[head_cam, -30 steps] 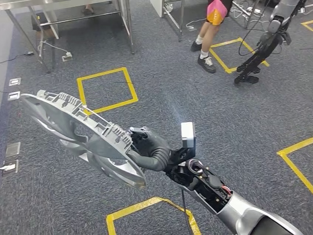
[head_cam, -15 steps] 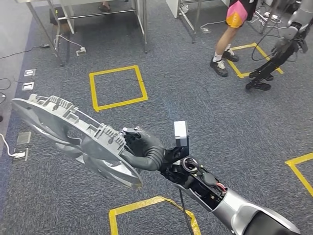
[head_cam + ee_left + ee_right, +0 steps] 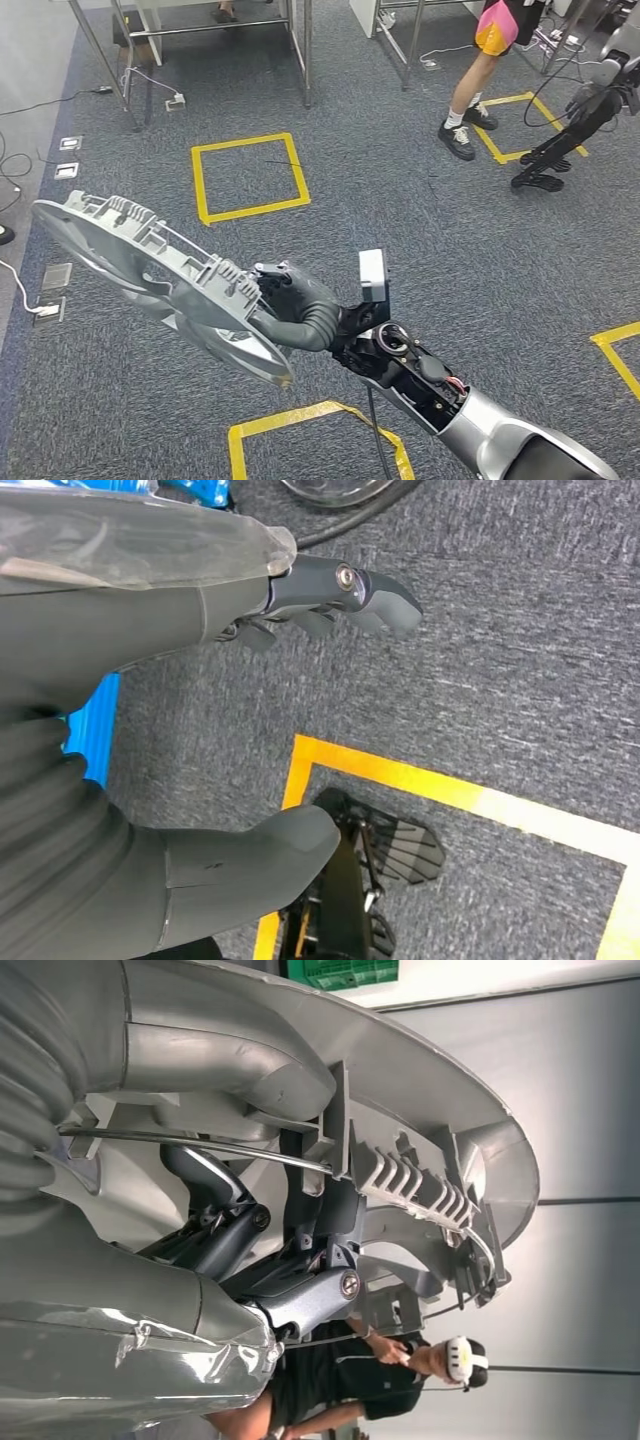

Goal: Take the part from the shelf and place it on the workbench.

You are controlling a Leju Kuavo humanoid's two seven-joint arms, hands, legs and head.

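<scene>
no legible text or labels

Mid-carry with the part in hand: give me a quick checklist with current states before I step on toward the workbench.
1. Right hand grips the grey part: ok.
2. Part hangs above the carpet, touching nothing: ok.
3. Left hand holds nothing, fingers apart: ok.
4. Person standing ahead to the right, apart from the part: ok.
5. Workbench in sight: cannot tell; only table legs show.
6. Cables on the floor at left: not ok, avoid.

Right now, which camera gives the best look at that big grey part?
The head view: the grey part shows whole, gripped by the right hand. The right wrist view shows its ribs close up; the left wrist view shows carpet.
</scene>
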